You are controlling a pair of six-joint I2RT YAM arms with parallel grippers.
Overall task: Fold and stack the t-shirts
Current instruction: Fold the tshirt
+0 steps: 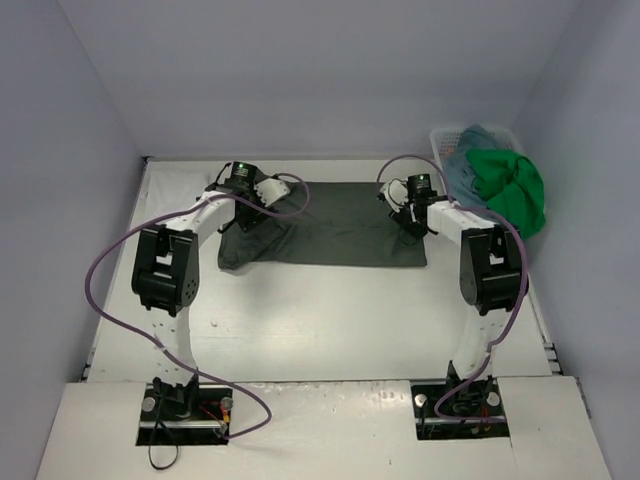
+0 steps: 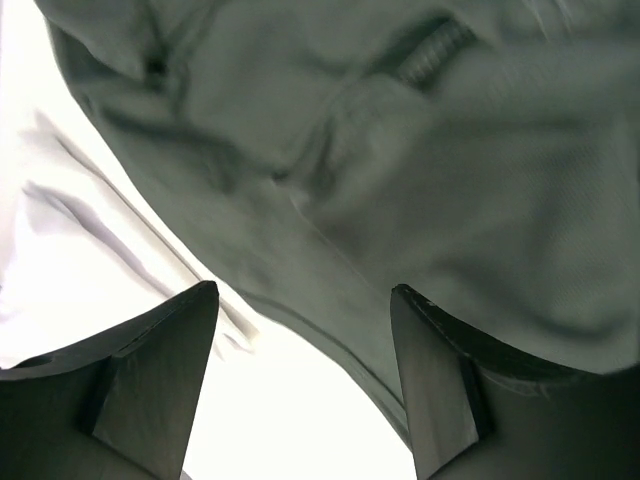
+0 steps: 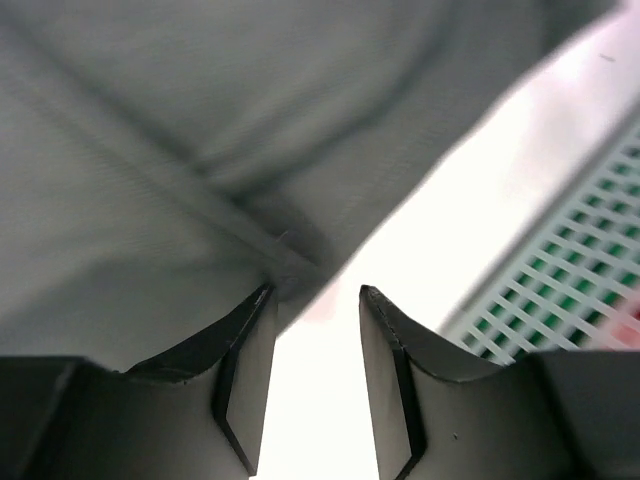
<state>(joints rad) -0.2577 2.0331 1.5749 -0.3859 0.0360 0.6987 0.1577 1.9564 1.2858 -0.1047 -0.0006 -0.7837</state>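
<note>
Left gripper is spread wide with nothing between the fingers. From the left wrist view you just see bare white table in the gap, with the hem of the dark grey-green shirt running across right above the fingertips. The cloth is bunched and wrinkly on this side.

Right gripper has its jaws apart too, a bit narrower, also holding nothing. The tip of one finger sits right at the shirt's edge. Can't tell if it's actually touching.

Zooming out to the top view, the dark shirt lies flat on the table as a wide rectangle, running across between the two grippers, one at each end near the far edge. The left end is rumpled and sticks out toward the near side – not a clean corner.

Over at the far right corner is the white mesh basket, with a bright green shirt spilling over its near rim and a teal-blue shirt heaped behind it.
</note>
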